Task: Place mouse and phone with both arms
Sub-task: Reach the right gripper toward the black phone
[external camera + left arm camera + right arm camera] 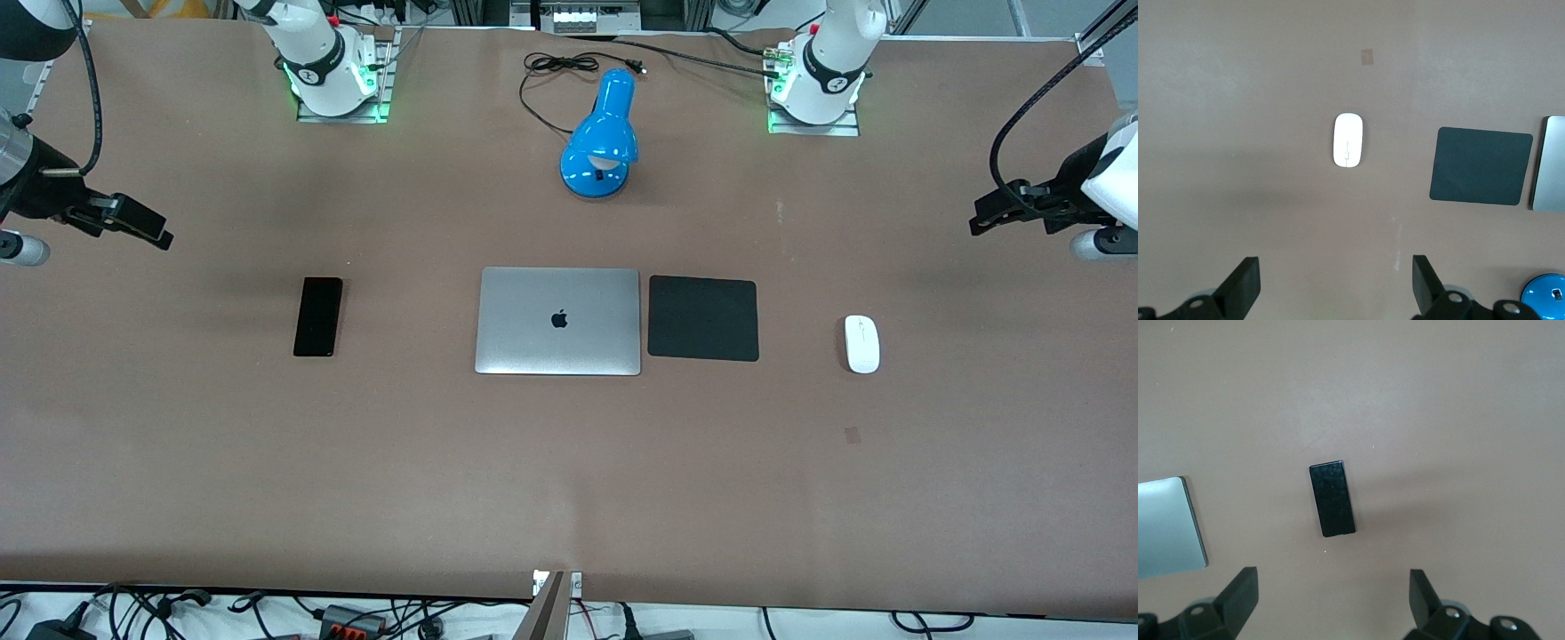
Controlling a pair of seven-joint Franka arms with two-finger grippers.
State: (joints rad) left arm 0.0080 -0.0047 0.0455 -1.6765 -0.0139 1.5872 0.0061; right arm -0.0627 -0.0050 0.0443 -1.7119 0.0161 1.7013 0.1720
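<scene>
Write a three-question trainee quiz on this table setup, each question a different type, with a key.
1. True or false: the mouse lies on the mouse pad.
2. Multiple choice: which item lies toward the right arm's end of the table? A) the phone B) the lamp C) the mouse pad
3. Fill in: the left hand and the right hand are both ____ and hold nothing.

Key:
1. False. The mouse lies on the bare table, apart from the pad, toward the left arm's end.
2. A. The lamp stands mid-table, farther from the front camera than the laptop; the pad lies beside the laptop.
3. Open.
</scene>
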